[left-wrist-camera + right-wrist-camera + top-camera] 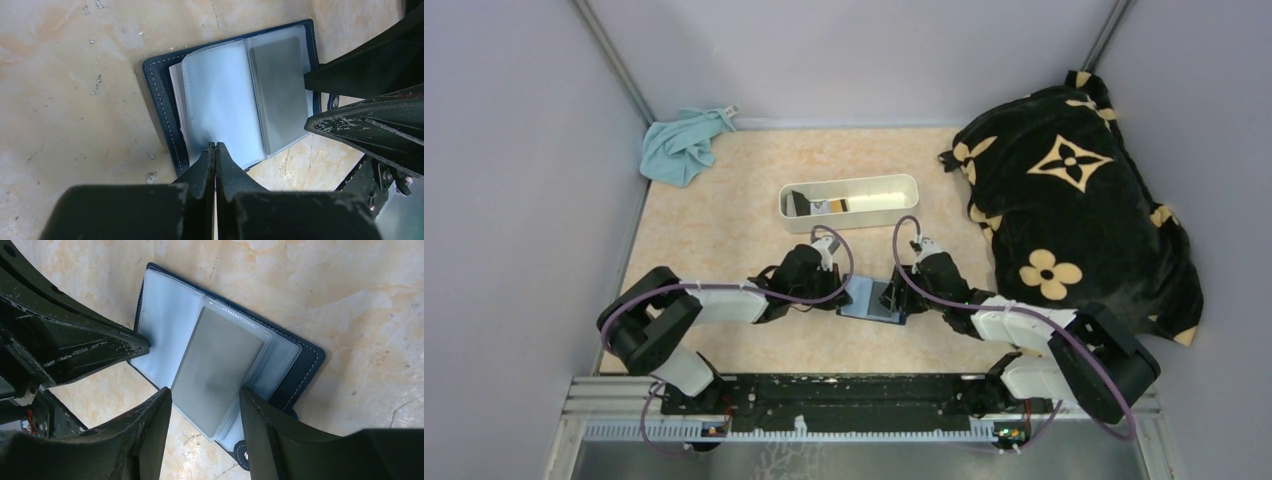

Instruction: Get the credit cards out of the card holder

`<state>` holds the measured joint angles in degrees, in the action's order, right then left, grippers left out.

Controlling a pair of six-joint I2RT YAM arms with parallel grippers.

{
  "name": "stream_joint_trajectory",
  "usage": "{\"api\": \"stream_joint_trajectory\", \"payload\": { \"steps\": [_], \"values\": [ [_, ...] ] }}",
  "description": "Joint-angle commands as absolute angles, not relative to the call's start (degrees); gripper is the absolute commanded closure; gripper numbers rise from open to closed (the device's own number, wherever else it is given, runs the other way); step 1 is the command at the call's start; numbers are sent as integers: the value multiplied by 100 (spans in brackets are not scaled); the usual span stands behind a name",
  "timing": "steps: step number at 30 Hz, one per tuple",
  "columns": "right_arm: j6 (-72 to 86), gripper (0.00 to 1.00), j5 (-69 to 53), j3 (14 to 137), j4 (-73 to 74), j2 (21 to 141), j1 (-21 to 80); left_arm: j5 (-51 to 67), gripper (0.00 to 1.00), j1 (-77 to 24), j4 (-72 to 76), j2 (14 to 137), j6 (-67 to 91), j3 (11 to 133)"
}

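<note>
On my screen the card holder [161, 102] reads as dark navy leather-like material, matt and fine-grained, with pale stitching along the rim. Its sleeves [165, 315] are soft clear plastic, glossy and slightly milky. The credit card [220, 365] inside one is flat grey with a dull, matt face. The table [75, 100] is a smooth beige marbled top, flecked with small scuffs. The right gripper's fingers [150, 427] look like matt black plastic, while the left gripper's fingers [75, 340] are scratched, the coating worn pale. Farther back I see a smooth white plastic tray [864, 215], a soft teal cloth rag [679, 148] and a plush black blanket [1074, 200] with gold flowers.
</note>
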<state>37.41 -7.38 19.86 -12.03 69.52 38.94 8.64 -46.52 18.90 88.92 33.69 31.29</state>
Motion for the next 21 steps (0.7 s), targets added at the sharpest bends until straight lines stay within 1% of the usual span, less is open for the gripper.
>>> {"api": "stream_joint_trajectory", "payload": {
  "steps": [1, 10, 21],
  "values": [
    [3919, 46, -1124, 2003, -1629, 7169, 3885, 786, 100, -4700, 1340, 9070, 3314, 3041],
    [4200, 47, -1451, 2049, -2056, 7019, 3876, 766, 100, -4700, 1308, 9099, 3291, 3047],
    [4086, 48, -1502, 2343, -1562, 6713, 3878, 809, 100, -4702, 1363, 9176, 3300, 3063]
  ]
}}
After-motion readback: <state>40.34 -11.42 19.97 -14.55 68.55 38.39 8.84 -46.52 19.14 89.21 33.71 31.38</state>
